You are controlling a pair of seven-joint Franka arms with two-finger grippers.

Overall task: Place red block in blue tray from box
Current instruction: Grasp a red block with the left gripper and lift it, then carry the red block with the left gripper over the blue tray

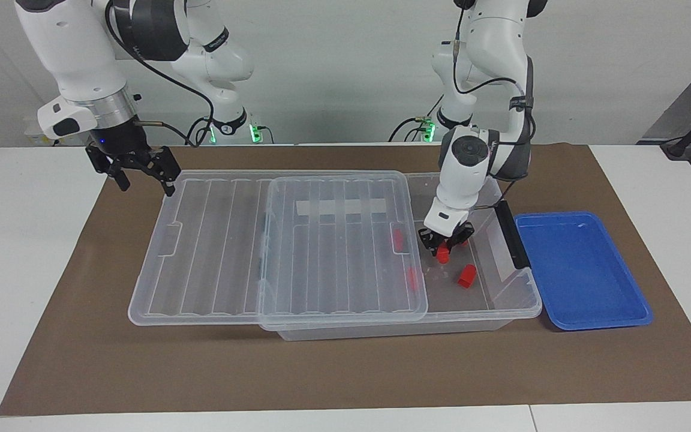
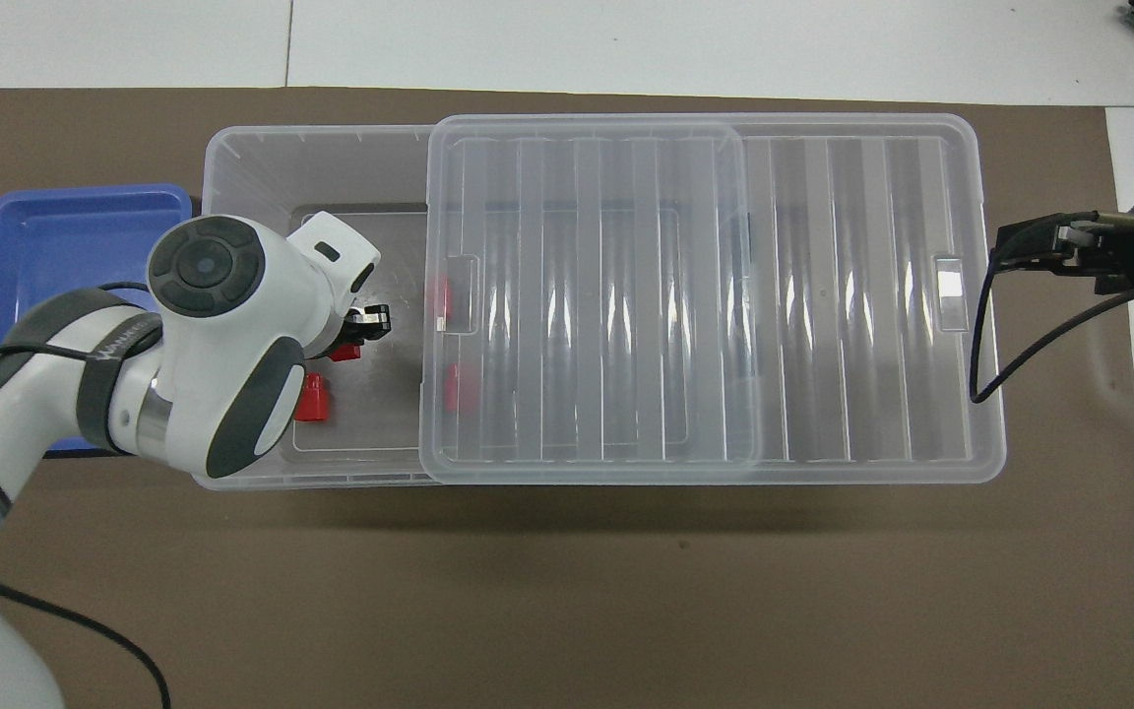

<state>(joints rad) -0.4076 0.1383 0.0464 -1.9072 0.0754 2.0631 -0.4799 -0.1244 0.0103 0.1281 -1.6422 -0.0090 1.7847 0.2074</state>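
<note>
my left gripper (image 1: pixel 445 242): down in the box (image 1: pixel 504 309), clamped on a red block (image 1: pixel 442 254)
blue tray (image 1: pixel 582 270): just beside the box
my right gripper (image 1: pixel 141 175): open, waiting by the lid (image 1: pixel 273 240)

red block (image 1: pixel 442 254) (image 2: pixel 344 352): small, bright red, inside the box's uncovered end, sitting between the left gripper's (image 1: pixel 445 242) fingers; whether it rests on the box floor or is lifted cannot be told
second red block (image 1: pixel 466 276) (image 2: pixel 313 400): loose on the box floor just beside the first, farther from the robots
two more red blocks (image 1: pixel 398 239) (image 2: pixel 441 294): in the box under the edge of the lid, seen through the clear plastic
box (image 1: pixel 516 303) (image 2: pixel 262 158): large clear bin, its ribbed lid slid toward the right arm's end, leaving the end by the tray open
blue tray (image 1: pixel 579 267) (image 2: pixel 65 236): shallow, bright blue, flat, just beside the box's open end
</note>
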